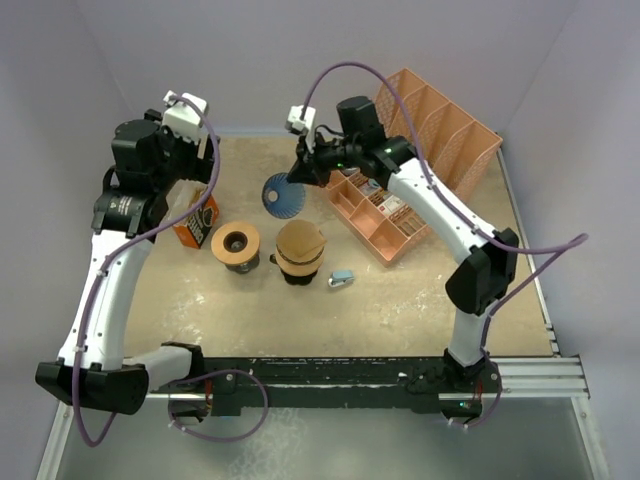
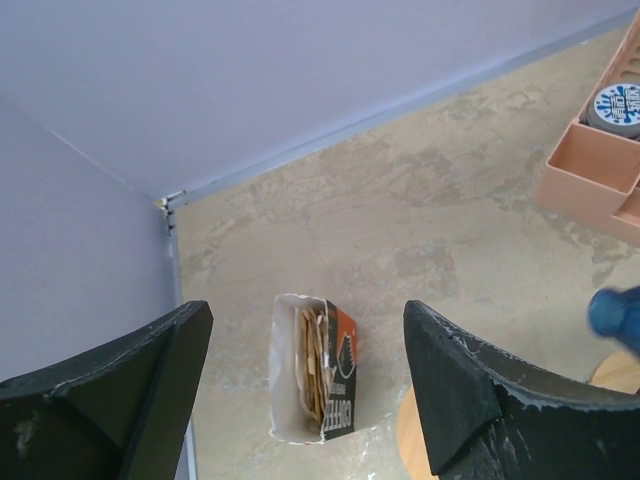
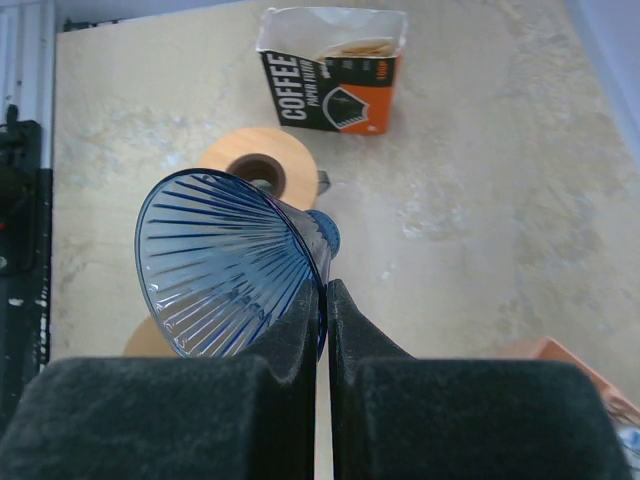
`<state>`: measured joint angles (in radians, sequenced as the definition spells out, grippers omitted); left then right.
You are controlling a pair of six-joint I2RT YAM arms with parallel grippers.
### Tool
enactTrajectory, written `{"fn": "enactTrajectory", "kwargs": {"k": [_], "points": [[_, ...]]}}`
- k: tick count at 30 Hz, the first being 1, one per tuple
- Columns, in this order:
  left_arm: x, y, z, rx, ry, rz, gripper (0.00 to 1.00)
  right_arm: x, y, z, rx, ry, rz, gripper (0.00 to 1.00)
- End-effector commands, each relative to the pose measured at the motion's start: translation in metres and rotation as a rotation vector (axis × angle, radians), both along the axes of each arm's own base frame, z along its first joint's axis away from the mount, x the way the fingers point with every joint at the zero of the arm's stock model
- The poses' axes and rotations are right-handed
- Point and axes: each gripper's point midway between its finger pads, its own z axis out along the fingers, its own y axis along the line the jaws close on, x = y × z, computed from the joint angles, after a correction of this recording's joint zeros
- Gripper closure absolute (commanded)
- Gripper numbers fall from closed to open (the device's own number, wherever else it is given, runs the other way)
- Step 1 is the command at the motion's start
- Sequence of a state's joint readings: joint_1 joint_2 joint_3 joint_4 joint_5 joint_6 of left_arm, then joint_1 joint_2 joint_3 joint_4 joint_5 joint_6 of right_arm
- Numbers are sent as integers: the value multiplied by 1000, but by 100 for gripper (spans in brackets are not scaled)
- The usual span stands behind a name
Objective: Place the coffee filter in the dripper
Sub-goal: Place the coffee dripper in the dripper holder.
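Note:
My right gripper [image 1: 300, 178] [image 3: 326, 290] is shut on the rim of the blue ribbed dripper [image 1: 283, 195] [image 3: 230, 260] and holds it in the air, tilted, above the table. Brown paper coffee filters [image 2: 315, 365] [image 3: 358, 47] stand in an open orange-and-black box [image 1: 196, 218] [image 2: 345, 370]. My left gripper [image 1: 188, 192] [image 2: 308, 312] hangs open high above that box, fingers apart from it. The dripper's blue edge [image 2: 620, 318] shows at the right of the left wrist view.
A wooden ring stand [image 1: 237, 245] [image 3: 258, 165] sits right of the box. Beside it is a dark pot with a tan top [image 1: 300, 250], then a small blue-white object [image 1: 341, 279]. Orange organiser trays [image 1: 380, 215] [image 2: 600, 170] and a rack [image 1: 440, 125] fill the back right.

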<state>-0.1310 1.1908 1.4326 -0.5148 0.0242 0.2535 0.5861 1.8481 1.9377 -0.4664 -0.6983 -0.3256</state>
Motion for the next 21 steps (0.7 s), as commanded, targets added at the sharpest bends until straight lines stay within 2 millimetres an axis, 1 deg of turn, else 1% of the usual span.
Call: {"fn": "enactTrajectory", "kwargs": {"k": [1,2,5,6,7,10,13,16,17,21], "points": [[-24,13,49,54,-91,21,24,-7,36,33,117,-14,29,100],[-28,11,49,78,-81,-6,24,-11,43,34,128,-8,38,100],[-39,4,43,129,-38,-85,25,-15,64,24,134,25,68,100],[-44,1,40,141,-19,-113,25,-16,71,22,139,33,80,100],[-49,-1,34,155,9,-140,25,-18,77,18,136,45,89,100],[-62,-8,25,194,54,-222,28,-22,94,6,129,74,109,100],[-83,-18,6,269,129,-358,30,-22,106,-8,117,109,116,100],[-107,-24,-20,354,225,-512,30,-23,116,-21,104,143,124,100],[-112,-24,-26,378,249,-545,31,-23,119,-27,95,160,125,100],[-128,-18,-54,472,360,-636,33,-24,127,-40,77,189,124,100]]}}
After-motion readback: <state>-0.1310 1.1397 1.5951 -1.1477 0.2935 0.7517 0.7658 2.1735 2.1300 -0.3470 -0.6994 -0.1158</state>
